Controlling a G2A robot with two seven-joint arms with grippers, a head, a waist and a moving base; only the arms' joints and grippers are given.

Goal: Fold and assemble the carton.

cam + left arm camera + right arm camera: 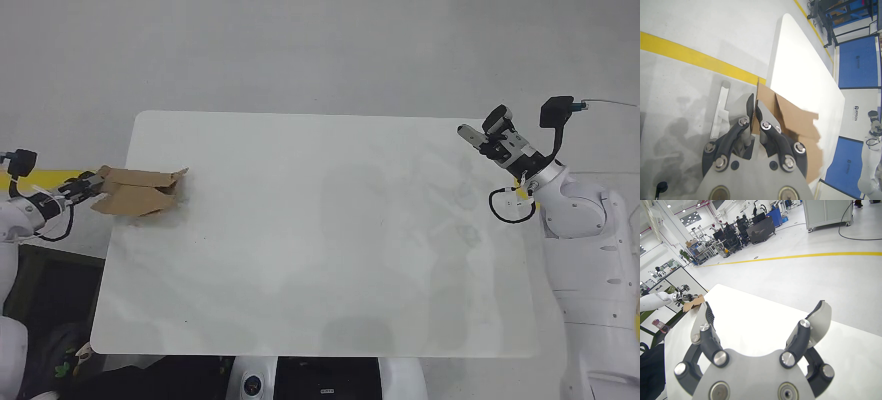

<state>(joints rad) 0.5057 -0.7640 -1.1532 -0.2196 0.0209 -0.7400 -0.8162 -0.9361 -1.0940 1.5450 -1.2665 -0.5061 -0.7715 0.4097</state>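
- My left gripper (754,108) is clamped on one thin wall of the corrugated carton (140,192), with the cardboard edge pinched between both pads. It holds nothing else.
- The carton lies at the left edge of the white table (330,260), towards the far side. It is unassembled. Most of it rests over the tabletop, and its left end sticks out past the edge, where I hold it.
- Its long axis runs left to right. From my left fingertips it extends rightward towards the table's middle, with loose flaps at the right end.
- My right gripper (763,303) is spread wide with nothing between its fingers, and hangs over the table's far-right corner.
- The carton is well apart from my right fingers, straight across the table to the left. My left arm is by far the nearer, being already on it.
- As I judge it, folding needs a second hold. Either my right arm crosses leftward along that axis to meet the free right end, or my left brings the carton in towards the centre.
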